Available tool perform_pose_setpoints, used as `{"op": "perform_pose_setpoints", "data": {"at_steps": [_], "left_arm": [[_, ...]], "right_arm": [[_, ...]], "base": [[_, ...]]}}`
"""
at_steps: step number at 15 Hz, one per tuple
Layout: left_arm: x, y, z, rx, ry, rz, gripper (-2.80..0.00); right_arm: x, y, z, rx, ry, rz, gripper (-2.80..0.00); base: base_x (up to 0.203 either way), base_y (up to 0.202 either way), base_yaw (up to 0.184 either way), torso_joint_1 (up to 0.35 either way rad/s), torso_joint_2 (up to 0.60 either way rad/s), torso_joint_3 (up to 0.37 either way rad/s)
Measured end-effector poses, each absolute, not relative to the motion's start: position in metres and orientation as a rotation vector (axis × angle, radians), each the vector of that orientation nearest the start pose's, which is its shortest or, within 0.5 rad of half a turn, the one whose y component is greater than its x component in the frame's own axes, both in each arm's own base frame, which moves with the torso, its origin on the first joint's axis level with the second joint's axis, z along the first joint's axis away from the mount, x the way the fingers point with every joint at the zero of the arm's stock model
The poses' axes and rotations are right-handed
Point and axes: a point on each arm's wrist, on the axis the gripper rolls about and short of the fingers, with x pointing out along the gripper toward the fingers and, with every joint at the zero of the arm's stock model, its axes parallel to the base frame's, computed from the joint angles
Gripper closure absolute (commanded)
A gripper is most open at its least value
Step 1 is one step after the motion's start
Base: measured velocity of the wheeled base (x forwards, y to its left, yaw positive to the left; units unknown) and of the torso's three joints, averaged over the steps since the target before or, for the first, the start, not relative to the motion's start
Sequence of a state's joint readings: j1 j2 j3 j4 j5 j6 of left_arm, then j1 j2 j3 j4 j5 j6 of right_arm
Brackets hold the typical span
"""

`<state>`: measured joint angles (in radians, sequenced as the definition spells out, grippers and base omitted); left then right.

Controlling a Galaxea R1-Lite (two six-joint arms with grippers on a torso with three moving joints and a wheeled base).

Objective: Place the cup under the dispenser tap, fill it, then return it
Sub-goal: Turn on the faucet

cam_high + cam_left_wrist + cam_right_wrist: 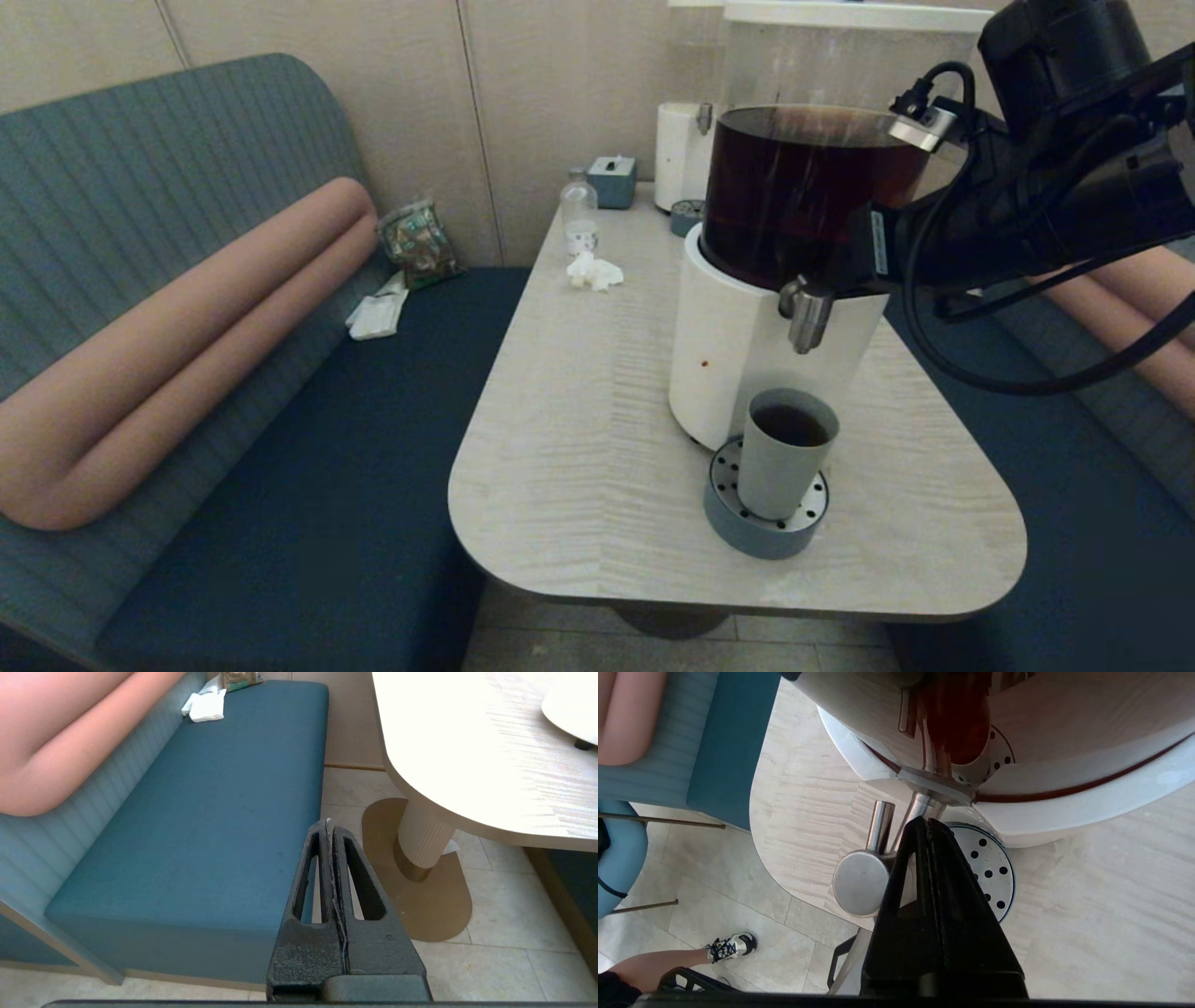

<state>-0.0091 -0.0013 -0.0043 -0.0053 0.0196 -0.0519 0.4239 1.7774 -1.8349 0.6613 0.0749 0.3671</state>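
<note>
The grey-blue cup (782, 455) stands upright on the round drip tray (747, 532), directly below the steel dispenser tap (808, 319) of the big white dispenser (724, 345). Dark liquid shows inside the cup. My right gripper (927, 822) is shut and empty, its tips right at the tap's steel neck beside the round tap cap (861, 882); in this view the fingers and the tap hide the cup. Only the tray's perforated top (992, 868) shows there. My left gripper (329, 828) is shut and empty, held up nearly level in front of the gap between the blue bench (210, 812) and the table.
At the table's (579, 448) far end stand a slimmer white dispenser (680, 154), a second small tray (686, 217), a clear bottle (579, 215), a teal box (612, 180) and a crumpled tissue (595, 271). Benches flank the table. A person's shoe (731, 947) is on the floor.
</note>
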Motion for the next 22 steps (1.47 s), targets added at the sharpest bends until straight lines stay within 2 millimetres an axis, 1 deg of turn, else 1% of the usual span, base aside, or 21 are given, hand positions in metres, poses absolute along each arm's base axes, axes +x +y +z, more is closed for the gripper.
{"op": "perform_pose_setpoints", "data": {"at_steps": [8,22], "left_arm": [[-0.0232,0.0007,0.0772,-0.051,-0.011,0.010,0.00],[-0.0232,0.0007,0.0772,-0.052,-0.012,0.010,0.00]], "right_arm": [[0.2933,0.1358,0.3190,0.268,0.663,0.381,0.00],[0.2925,0.1368,0.3211,0.345,0.692,0.477,0.00]], "base": [[0.000,0.000,0.000,0.000,0.00,0.000],[0.000,0.000,0.000,0.000,0.00,0.000]]}}
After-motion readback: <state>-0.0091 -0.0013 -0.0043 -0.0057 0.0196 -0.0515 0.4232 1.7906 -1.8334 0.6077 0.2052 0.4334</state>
